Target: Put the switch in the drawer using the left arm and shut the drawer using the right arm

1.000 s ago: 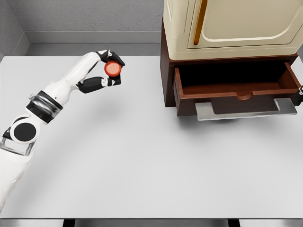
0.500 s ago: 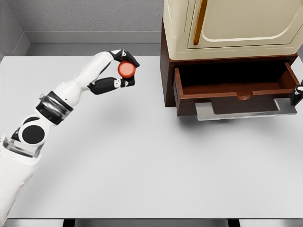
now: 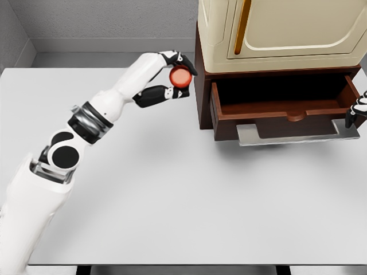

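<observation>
The switch [image 3: 181, 76] is a round red disc held in the air between the thumb and fingers of my left hand [image 3: 178, 77]. It hangs above the table, just left of the dark wooden cabinet's side. The drawer [image 3: 287, 106] stands pulled open, its dark inside showing, with a grey metal handle plate [image 3: 298, 132] along its front. My right hand [image 3: 356, 109] pokes in at the right picture edge, beside the drawer's right front corner; only a few fingers show.
A cream appliance [image 3: 281, 28] with an orange handle sits on top of the cabinet [image 3: 202, 97]. The white table [image 3: 183, 200] spreads below, with grey walls behind it.
My left arm has carried the switch to the right and slightly up, from mid-table to close beside the cabinet. My right hand has come a little further into view.
</observation>
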Action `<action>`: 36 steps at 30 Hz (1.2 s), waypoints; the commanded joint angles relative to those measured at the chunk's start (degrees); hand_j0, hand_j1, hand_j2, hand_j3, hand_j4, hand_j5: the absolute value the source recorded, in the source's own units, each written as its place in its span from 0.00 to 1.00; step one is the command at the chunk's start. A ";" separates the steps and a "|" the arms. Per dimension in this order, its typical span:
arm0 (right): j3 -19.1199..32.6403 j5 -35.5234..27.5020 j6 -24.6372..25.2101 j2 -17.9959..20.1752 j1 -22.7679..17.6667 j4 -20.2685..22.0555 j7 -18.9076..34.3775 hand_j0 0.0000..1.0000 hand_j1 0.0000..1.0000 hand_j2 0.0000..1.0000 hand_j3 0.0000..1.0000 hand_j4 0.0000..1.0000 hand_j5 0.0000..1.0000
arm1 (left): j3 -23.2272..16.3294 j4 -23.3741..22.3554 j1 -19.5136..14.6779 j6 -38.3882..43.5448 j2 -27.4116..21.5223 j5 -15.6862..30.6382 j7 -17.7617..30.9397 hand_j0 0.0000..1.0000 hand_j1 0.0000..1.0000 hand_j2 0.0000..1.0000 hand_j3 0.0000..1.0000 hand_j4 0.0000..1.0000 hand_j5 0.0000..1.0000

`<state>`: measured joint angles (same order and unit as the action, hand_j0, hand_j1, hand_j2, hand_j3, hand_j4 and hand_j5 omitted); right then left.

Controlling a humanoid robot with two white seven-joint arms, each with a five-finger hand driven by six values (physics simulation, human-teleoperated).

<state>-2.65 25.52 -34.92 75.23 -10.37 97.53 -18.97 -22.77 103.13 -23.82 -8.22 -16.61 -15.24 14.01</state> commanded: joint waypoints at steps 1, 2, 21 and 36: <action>0.01 -0.38 -0.08 0.09 0.00 0.02 -0.02 0.24 0.24 0.24 0.24 0.24 0.24 | -0.52 0.05 -0.09 0.04 1.05 -0.58 -0.03 0.44 0.44 0.44 0.44 0.44 0.44; 0.01 -0.38 -0.08 0.18 0.00 0.02 -0.02 0.24 0.24 0.24 0.24 0.24 0.24 | -0.96 -0.04 -0.53 0.13 1.05 -0.67 -0.03 0.44 0.44 0.44 0.44 0.44 0.44; 0.01 -0.38 -0.08 0.09 0.00 0.02 -0.02 0.24 0.24 0.24 0.24 0.24 0.24 | -4.65 -0.83 -2.55 0.39 9.75 -12.62 -0.12 0.43 0.43 0.43 0.43 0.43 0.43; 0.10 -0.38 -0.08 0.09 0.00 0.11 -0.02 0.24 0.24 0.24 0.24 0.24 0.24 | -6.50 -5.31 -3.78 0.30 15.12 -21.24 -0.12 0.43 0.43 0.43 0.43 0.43 0.43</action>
<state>-2.62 25.51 -34.92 75.21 -10.37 97.62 -18.96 -29.24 98.67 -28.12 -7.88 -2.22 -35.45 13.94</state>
